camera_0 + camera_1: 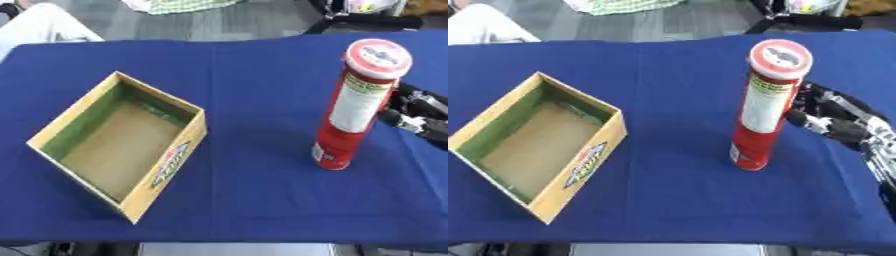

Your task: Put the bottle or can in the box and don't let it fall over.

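It looks like a lab or office test space: a table under a blue cloth (245, 200) stands on grey floor (201, 22), with black equipment bases (807, 21) behind.

The right hand (837, 122) reaches in from the right edge, fingers (811, 119) loosely spread.

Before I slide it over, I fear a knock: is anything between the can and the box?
Nothing visible: only bare blue tablecloth lies between the upright red can and the open box.
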You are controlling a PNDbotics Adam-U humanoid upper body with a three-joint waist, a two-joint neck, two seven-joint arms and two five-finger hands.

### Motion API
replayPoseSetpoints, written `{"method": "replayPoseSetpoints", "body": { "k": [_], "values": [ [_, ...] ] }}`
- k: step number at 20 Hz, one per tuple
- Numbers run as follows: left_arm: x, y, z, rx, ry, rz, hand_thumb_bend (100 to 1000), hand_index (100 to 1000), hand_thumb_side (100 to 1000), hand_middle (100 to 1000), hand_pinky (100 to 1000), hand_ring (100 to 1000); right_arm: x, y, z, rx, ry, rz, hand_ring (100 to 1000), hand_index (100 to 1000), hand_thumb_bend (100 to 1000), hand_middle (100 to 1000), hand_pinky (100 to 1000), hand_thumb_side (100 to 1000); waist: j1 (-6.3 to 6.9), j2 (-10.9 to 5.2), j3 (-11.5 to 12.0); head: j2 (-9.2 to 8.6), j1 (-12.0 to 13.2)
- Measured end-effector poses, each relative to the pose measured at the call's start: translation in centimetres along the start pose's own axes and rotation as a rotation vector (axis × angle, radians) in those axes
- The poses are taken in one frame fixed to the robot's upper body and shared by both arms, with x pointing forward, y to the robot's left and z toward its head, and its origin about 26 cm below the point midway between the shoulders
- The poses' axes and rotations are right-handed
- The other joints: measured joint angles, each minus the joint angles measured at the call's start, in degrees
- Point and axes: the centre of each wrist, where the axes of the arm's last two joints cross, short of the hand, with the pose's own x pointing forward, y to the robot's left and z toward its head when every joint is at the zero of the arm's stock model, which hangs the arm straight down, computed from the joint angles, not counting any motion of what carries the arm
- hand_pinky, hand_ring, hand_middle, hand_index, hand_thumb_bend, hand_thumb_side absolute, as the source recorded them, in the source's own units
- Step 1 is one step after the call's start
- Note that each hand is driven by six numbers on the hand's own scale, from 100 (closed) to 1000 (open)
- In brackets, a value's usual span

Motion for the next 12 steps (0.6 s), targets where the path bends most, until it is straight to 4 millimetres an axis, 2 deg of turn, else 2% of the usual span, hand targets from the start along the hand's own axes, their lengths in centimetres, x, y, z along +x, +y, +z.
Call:
{"method": "replayPoseSetpoints", "body": {
  "k": [4,12],
  "values": [
    [-0.01,0.0,0.0,-0.003,0.0,0.0,498,856,892,915,708,1000,0.16,0.09,-0.1,0.026,-0.016,-0.001,1000,956,563,1000,949,355,-0.01,0.0,0.02,0.0,0.01],
    [-0.01,0.01,0.01,-0.003,0.001,0.0,498,857,893,916,709,1000,0.3,0.31,-0.27,0.063,-0.029,-0.007,1000,953,579,1000,950,317,-0.04,0.0,0.05,0.0,0.01]
  ]
}}
